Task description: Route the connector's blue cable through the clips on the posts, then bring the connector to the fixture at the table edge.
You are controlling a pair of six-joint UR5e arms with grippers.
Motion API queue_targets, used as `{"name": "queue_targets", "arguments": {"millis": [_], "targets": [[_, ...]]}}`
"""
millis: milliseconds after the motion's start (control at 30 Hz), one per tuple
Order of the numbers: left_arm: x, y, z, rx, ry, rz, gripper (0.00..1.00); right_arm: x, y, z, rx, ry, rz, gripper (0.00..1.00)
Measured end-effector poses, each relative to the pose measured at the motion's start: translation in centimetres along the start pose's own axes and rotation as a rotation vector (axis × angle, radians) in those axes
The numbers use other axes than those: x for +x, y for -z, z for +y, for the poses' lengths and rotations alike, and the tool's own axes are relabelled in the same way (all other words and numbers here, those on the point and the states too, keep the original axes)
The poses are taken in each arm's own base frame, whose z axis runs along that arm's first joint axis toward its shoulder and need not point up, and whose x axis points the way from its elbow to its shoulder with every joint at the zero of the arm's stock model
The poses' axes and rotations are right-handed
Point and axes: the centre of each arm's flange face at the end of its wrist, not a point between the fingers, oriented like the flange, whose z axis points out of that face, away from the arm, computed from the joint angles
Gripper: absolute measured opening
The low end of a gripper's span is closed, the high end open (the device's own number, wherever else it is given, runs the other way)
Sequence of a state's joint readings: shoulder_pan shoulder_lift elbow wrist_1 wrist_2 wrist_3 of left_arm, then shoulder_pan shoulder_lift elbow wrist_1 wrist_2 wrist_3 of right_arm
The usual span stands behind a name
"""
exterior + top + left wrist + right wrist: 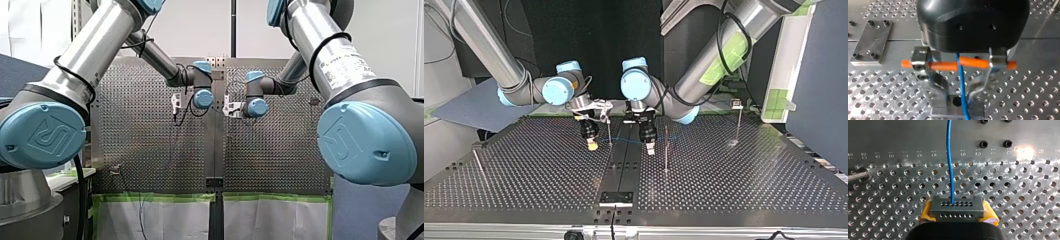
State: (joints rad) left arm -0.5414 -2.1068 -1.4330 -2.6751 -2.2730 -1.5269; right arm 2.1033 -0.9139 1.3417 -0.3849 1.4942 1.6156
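Your right gripper (958,213) clamped the one connector (956,207) between yellow pads (926,212), long axis crosswise, holed face pointing ahead. Its single blue cable (949,157) ran straight ahead. Your left gripper (958,103) pinched that cable. Four posts (666,152) stood.

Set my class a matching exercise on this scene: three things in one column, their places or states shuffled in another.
Things:
1 connector
2 blue cable
3 posts

States:
A upright on the table
B held by my right gripper, between yellow pads
C plugged into the connector

Pairs: 1-B; 2-C; 3-A
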Motion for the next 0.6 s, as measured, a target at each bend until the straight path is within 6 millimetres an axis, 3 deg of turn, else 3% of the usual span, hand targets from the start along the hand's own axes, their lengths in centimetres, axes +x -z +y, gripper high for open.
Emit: {"name": "queue_targets", "arguments": {"millis": [33,67,100,133,167,200,600], "targets": [[0.01,0.01,-0.01,0.0,0.0,0.0,0.52,-0.01,0.01,-0.02,0.0,0.0,0.0,0.0],[0.0,0.04,-0.06,0.002,0.002,-0.001,0.52,-0.01,0.01,-0.01,0.0,0.0,-0.001,0.0],[-0.02,0.06,-0.12,0.003,0.003,-0.003,0.36,-0.01,0.01,-0.01,0.0,0.0,-0.001,0.0],[-0.05,0.08,-0.2,0.006,0.006,-0.006,0.09,-0.02,0.02,-0.01,0.0,0.0,-0.001,0.0],[-0.09,0.1,-0.28,0.009,0.008,-0.009,0.09,-0.02,0.02,-0.02,0.0,0.0,-0.002,0.0],[-0.12,0.12,-0.39,0.014,0.011,-0.012,0.0,-0.03,0.02,-0.02,0.0,0.0,-0.002,0.0],[-0.18,0.04,-0.55,0.025,0.018,-0.02,0.0,-0.02,0.01,0.04,-0.001,0.0,-0.001,0.0]]}}
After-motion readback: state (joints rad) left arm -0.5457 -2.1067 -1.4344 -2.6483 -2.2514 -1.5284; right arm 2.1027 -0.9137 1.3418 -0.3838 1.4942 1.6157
